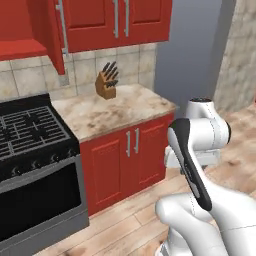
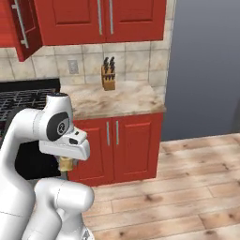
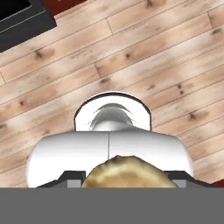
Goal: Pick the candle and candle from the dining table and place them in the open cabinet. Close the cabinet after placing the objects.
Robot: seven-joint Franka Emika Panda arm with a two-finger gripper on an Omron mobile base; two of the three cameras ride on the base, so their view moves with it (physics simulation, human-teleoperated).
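Golden-tan candle (image 3: 127, 173) sits right between the gripper (image 3: 124, 177) tips, which stand wide apart around it above the plank floor (image 3: 144, 48). Up at the left, the red cabinet (image 1: 47, 35) stands open.

A beige-and-brown marbled stone countertop (image 1: 120, 112) tops red base cabinets with paired silver bar handles (image 1: 132, 142), ending at its right against a grey wall. At the back of it, close to the tiled wall, stands a tan wooden knife block (image 1: 105, 85) with dark handles sticking up. A black gas stove with grates (image 1: 25, 132) adjoins its left end. Below lies light wooden plank floor (image 2: 187, 187).
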